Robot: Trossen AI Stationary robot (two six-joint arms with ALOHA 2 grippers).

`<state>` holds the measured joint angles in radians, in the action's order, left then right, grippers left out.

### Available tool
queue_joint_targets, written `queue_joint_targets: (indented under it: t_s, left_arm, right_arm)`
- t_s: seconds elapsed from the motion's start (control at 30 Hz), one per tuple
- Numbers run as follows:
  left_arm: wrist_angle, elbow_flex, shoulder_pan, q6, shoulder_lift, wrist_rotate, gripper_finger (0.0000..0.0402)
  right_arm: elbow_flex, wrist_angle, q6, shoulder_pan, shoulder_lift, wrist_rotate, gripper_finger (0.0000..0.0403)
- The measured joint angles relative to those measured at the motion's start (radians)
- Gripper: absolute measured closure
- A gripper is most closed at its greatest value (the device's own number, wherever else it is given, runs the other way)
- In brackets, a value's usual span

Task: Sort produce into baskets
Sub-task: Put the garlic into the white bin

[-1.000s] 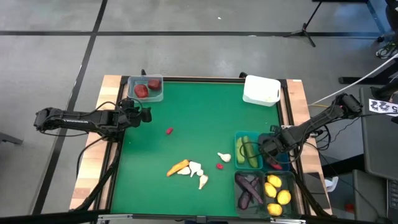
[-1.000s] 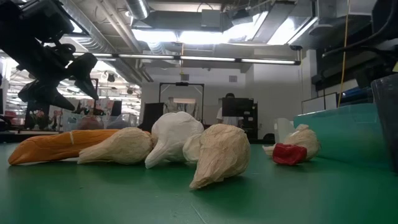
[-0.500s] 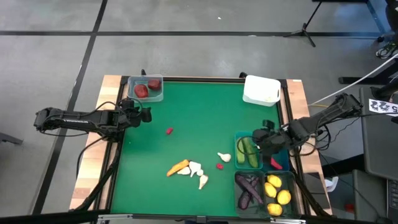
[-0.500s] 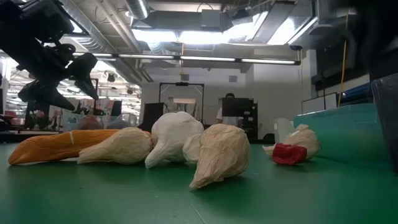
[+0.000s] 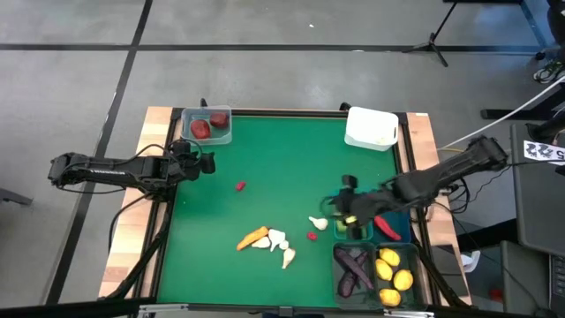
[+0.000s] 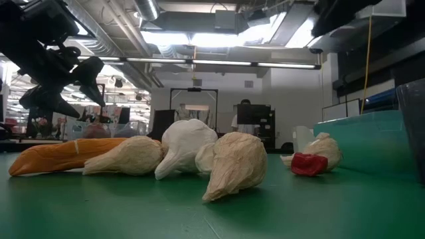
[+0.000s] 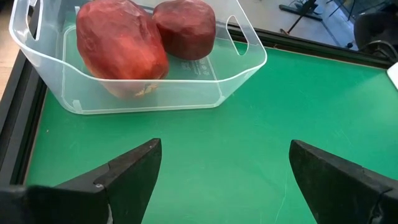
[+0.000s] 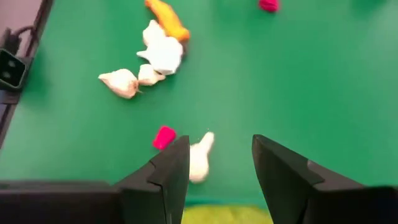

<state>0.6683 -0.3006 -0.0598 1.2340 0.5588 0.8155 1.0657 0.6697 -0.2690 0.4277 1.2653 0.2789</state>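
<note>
My left gripper waits open near the table's left edge. Its fingers stand wide, just short of the clear basket holding two dark red round ones. My right gripper hovers open and empty above the teal basket with green cucumbers, pointing slantwise down at the mat. Just beyond its fingers, on the mat, lie a white garlic and a small red piece. Farther off are more garlic, an orange carrot and another red piece.
A white basket stands at the far right corner. On the right, a blue basket holds a red pepper. Two dark baskets at the near right hold purple eggplants and yellow lemons. People stand in the room behind.
My right gripper has risen out of the blue basket by the right edge, tipped from pointing steeply down to a slant, and moved toward the table's left, over the cucumber basket. The red pepper stays lying in the basket it left.
</note>
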Motion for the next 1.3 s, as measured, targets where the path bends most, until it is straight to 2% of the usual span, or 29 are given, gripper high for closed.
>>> queue_joint_targets:
  t_s: [0.2, 0.33, 0.5, 0.83, 1.07, 1.3]
  left_arm:
    - [-0.005, 0.000, 0.000, 0.001, 0.000, 0.000, 0.0057]
    - [-0.004, 0.000, 0.000, -0.001, 0.000, 0.000, 0.0057]
    - [-0.004, 0.000, 0.000, -0.002, 0.000, 0.000, 0.0057]
    - [0.002, 0.000, 0.000, -0.002, 0.000, 0.000, 0.0057]
    - [0.001, 0.000, 0.000, -0.002, 0.000, 0.000, 0.0057]
    - [0.001, 0.000, 0.000, -0.004, 0.000, 0.000, 0.0057]
  right_arm:
    - [0.000, -0.130, 0.098, -0.113, 0.146, -0.283, 0.0230]
    - [0.000, -0.137, 0.082, -0.190, 0.206, -0.374, 0.0230]
    - [0.000, -0.138, 0.080, -0.253, 0.275, -0.414, 0.0220]
    - [0.009, -0.149, 0.068, -0.293, 0.392, -0.469, 0.0113]
    - [0.080, -0.135, 0.069, -0.291, 0.492, -0.455, 0.0115]
    - [0.167, 0.014, 0.094, -0.291, 0.603, -0.402, 0.0121]
